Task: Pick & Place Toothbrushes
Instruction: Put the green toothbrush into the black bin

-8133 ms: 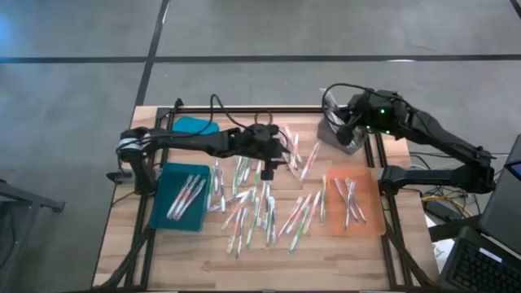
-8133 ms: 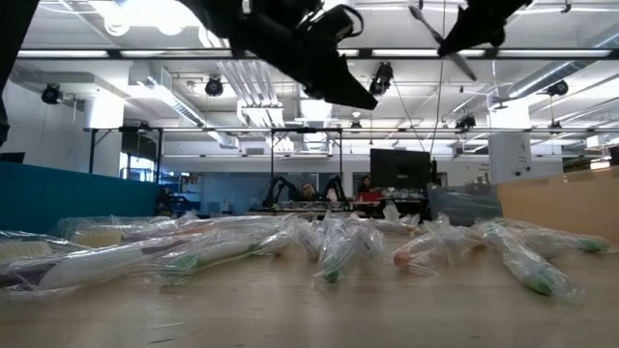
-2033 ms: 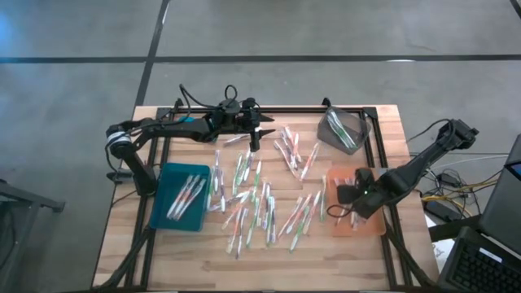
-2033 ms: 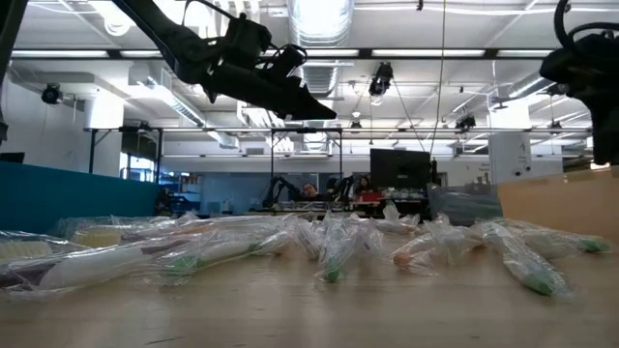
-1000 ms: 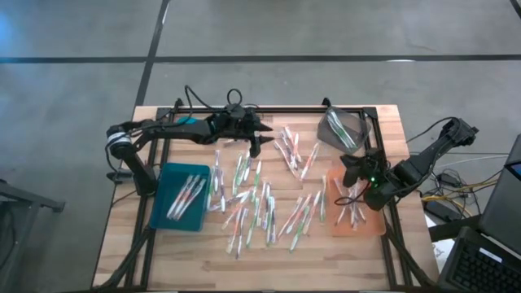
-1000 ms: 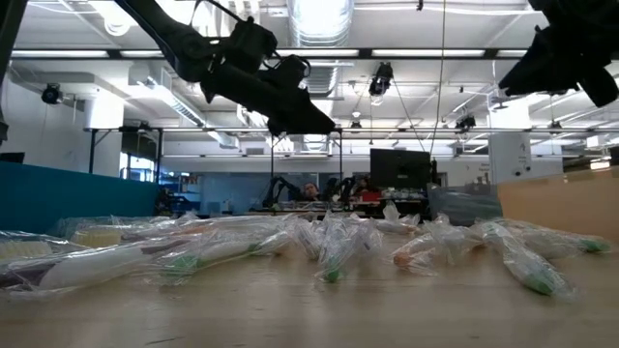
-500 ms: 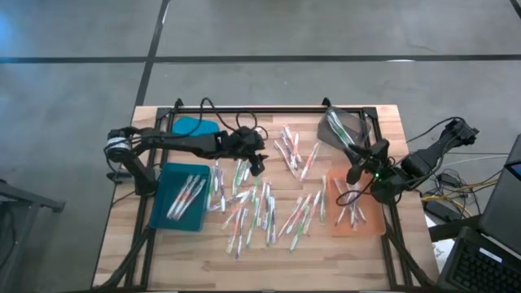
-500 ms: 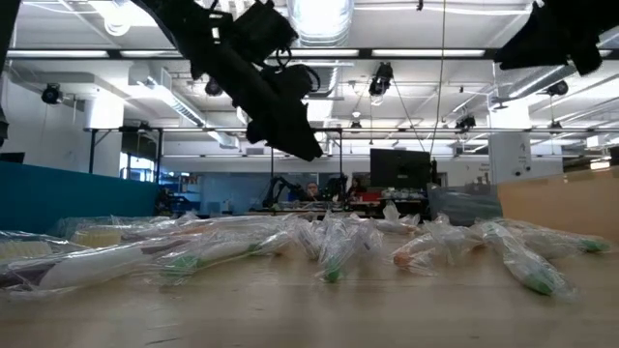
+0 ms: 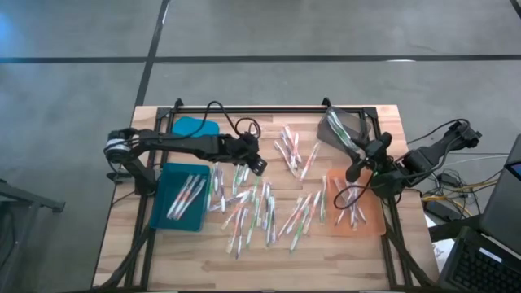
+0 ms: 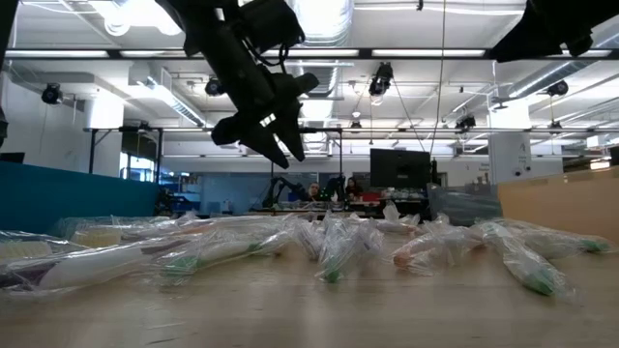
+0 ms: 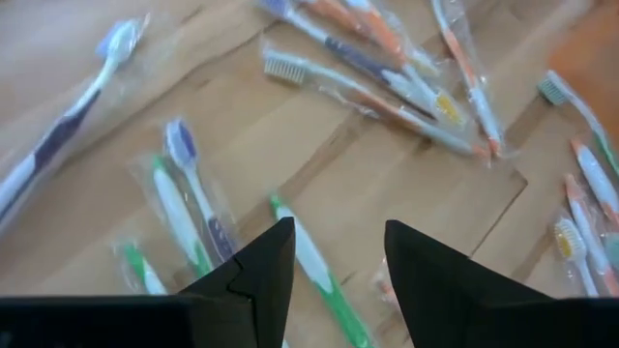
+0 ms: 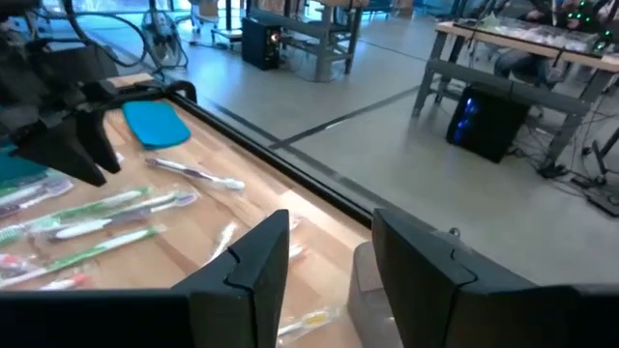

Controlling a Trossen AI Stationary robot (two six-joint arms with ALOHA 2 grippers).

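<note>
- We see the left end effector [image 9: 259, 165] over the wooden worktop [image 9: 383, 122], above the upper edge of the loose toothbrushes [image 9: 254, 210] in the middle.
- In the left wrist view its two dark fingers [image 11: 259, 275] stand apart with nothing between them; a green-handled brush [image 11: 314, 271] lies on the wood below the gap.
- In the low view the left end effector [image 10: 274, 135] hangs clear above the pile, fingers apart, not touching any brush.
- Right end effector [image 9: 353, 172] sits at the right side, over the upper edge of the orange tray [image 9: 370, 225], just below the grey bin [image 9: 342, 129].
- In the right wrist view its fingers [image 12: 253, 259] are apart and hold nothing.
- Toothbrushes: most lie scattered in clear wrappers across the middle of the worktop, between the two trays.
- A second small cluster [image 9: 295, 152] lies nearer the far edge, between the left end effector and the grey bin.
- Teal tray [image 9: 164, 214] at the left holds a few brushes [image 9: 186, 195].
- Orange tray at the right holds several brushes [image 9: 350, 203].
- A teal pad [image 9: 194, 126] lies at the far left corner, beside black cables [image 9: 226, 120].
- Low view: wrapped brushes [image 10: 338, 246] lie flat along the worktop.
</note>
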